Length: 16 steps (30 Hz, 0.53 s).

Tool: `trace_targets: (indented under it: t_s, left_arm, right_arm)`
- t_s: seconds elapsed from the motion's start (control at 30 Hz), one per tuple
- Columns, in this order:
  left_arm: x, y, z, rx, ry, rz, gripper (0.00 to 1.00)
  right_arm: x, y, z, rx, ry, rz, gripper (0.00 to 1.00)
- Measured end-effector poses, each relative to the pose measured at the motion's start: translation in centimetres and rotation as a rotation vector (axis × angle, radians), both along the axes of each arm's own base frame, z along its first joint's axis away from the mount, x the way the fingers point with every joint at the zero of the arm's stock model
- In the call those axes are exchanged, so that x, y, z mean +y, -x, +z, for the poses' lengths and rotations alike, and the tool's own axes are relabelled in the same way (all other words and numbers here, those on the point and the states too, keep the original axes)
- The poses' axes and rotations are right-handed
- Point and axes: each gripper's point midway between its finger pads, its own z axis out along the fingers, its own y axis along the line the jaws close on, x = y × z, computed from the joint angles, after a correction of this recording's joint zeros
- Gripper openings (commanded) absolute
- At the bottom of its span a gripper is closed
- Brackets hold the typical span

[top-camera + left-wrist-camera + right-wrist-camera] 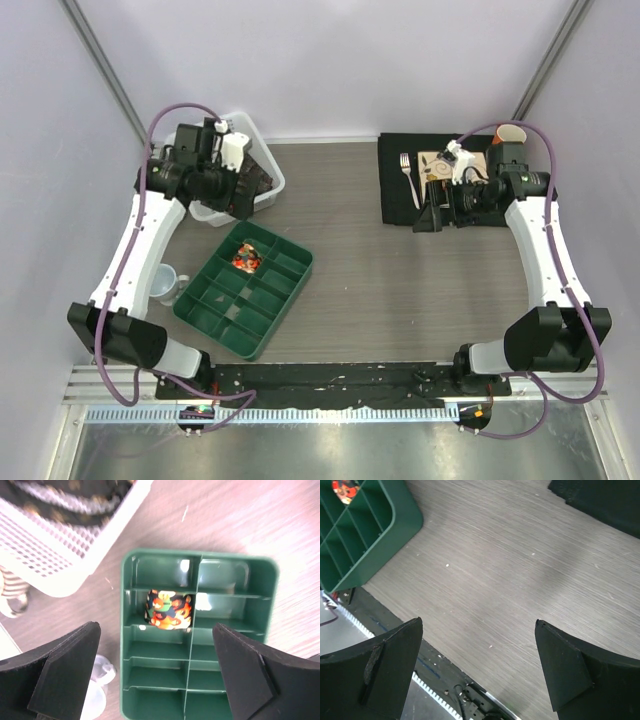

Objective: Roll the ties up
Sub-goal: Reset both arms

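Ties first: we count one rolled floral tie point(246, 258), sitting in a compartment near the far end of the green tray point(280, 275), over toward the table's left edge. The table point(380, 290) is grey woodgrain with plain white walls around it. More dark ties point(55, 492) are bunched in the white basket point(60, 550) at the far left corner. They're cut off, so we can't count them. One fork point(408, 175) lies on the black mat point(395, 205) in the far right corner. The left gripper point(157, 672) and right gripper point(480, 665) both gape wide, gripping nothing.
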Motion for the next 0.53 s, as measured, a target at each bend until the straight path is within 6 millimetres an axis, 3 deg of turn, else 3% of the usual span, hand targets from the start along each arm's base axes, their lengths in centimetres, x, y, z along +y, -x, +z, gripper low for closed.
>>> trace_targets:
  t_s: [0.1, 0.27, 0.33, 0.53]
  left_arm:
    - [-0.1, 0.0, 2.2, -0.046, 0.05, 0.015, 1.0]
    - [1.1, 1.6, 2.7, -0.037, 0.078, 0.078, 1.0]
    - [1.6, 2.5, 2.1, -0.023, 0.077, 0.104, 1.0]
    - [3.6, 7.7, -2.9, 0.091, 0.033, 0.161, 1.0]
  right_arm:
    - [-0.6, -0.2, -0.2, -0.004, 0.031, -0.017, 1.0]
    - [-1.3, 0.3, -1.3, 0.004, 0.063, -0.03, 1.0]
    - [-1.4, 1.2, -2.5, 0.028, 0.068, -0.033, 0.99]
    - [-1.6, 4.4, -6.3, 0.122, 0.086, -0.041, 1.0]
